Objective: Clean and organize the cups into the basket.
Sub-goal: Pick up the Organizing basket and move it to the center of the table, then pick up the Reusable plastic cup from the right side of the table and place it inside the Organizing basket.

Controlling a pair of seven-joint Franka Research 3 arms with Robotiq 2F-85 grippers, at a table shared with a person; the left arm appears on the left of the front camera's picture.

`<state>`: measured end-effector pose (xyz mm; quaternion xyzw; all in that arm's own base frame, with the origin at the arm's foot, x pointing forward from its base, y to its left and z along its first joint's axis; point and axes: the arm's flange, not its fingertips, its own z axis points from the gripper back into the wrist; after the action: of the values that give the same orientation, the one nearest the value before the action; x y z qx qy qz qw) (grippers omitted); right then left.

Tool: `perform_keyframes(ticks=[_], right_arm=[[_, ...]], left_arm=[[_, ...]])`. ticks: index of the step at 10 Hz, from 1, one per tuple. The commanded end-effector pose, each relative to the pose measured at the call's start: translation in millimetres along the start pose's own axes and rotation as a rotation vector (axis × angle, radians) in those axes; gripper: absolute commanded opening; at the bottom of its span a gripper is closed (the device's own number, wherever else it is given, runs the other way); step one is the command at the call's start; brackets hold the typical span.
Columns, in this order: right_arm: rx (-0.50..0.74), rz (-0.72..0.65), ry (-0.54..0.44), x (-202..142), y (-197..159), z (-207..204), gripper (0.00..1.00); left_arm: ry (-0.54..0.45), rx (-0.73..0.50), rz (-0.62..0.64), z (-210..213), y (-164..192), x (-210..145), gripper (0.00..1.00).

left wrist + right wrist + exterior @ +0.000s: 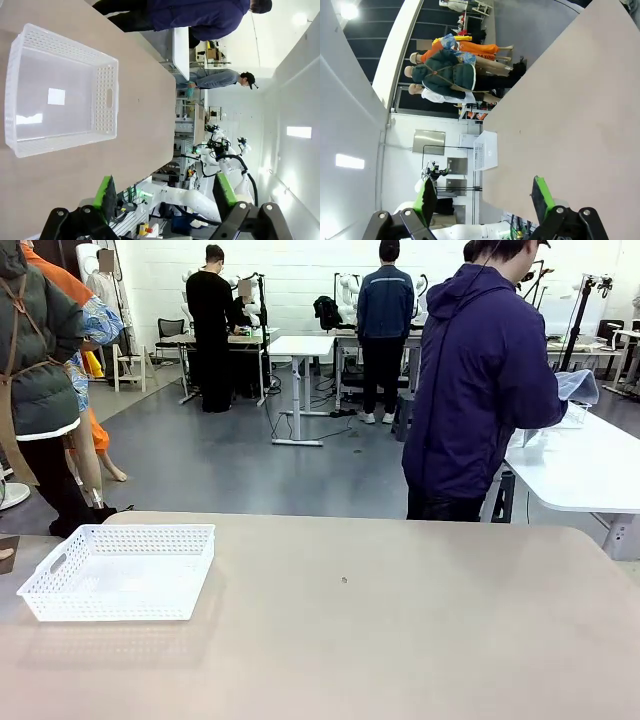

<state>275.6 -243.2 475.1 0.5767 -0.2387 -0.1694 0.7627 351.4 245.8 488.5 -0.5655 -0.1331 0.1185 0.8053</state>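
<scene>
**Item:** shallow rectangular white plastic basket with lattice sides and flared rim.

**Location:** far-left part of the plain beige desk, upright, open side up, nothing inside.

**Handling (judged):** light, thin moulded plastic. Stiff enough to lift by one edge, though the rim probably flexes. The smooth base may slide on the desk if nudged. Not fragile.

**Hold:** the slot handle cut in a short end, or a pinch on the flared rim of a long side.

**Left tool**: jaws spread wide, nothing between the green pads, clear of the basket.

**Right tool**: likewise wide and empty, well apart from the basket.

**Also present:** person in a dark blue jacket at the far side, right of middle, turned away.
</scene>
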Motion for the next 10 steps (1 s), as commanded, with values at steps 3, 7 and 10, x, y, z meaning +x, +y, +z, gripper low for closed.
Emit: perform_keyframes(ticks=[3,7,10], right_arm=[[-0.007,-0.001,0.009,3.3,-1.0,-2.8,1.00],[-0.007,-0.001,0.009,3.3,-1.0,-2.8,1.00],[-0.007,-0.001,0.009,3.3,-1.0,-2.8,1.00]], left_arm=[[0.013,-0.034,-0.006,-6.1,-4.4,1.3,1.00],[0.013,-0.034,-0.006,-6.1,-4.4,1.3,1.00],[0.013,-0.034,-0.006,-6.1,-4.4,1.3,1.00]])
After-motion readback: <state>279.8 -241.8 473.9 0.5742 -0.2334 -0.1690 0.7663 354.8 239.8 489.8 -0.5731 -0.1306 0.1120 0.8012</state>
